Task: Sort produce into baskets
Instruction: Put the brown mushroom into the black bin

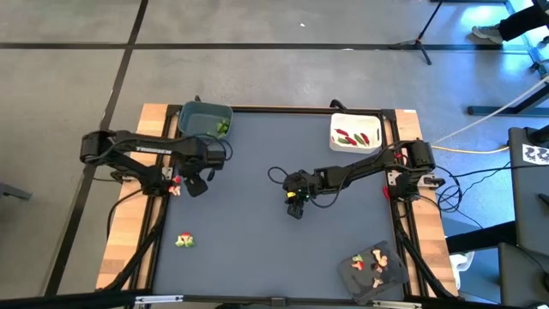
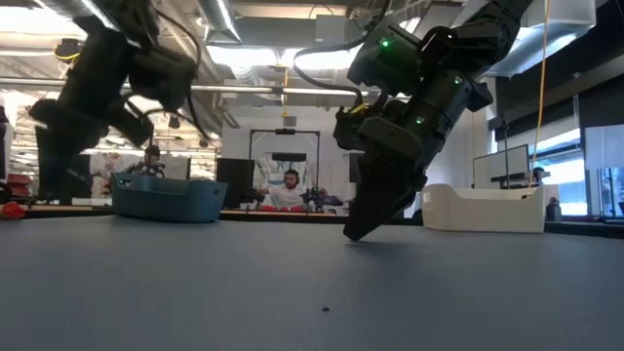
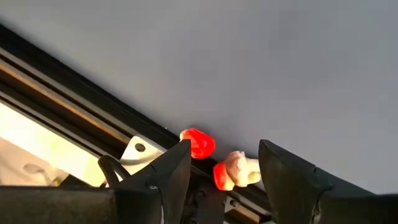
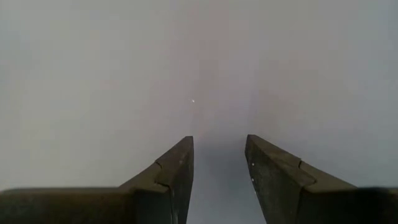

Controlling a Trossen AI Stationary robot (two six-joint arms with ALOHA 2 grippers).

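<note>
One "TROSSEN" label [image 1: 157, 148], left arm [image 1: 137, 150].

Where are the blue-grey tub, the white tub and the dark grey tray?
Blue-grey tub [image 1: 199, 112]: high view, bare part of the inner floor.
White tub [image 1: 375, 134]: high view, right rim.
Dark grey tray [image 1: 353, 273]: high view, bare left part.

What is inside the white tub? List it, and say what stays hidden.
Seen from above, the white tub holds several small red and green pieces on its floor. Their exact kinds are too small to tell. From table level its wall hides them all.
</note>
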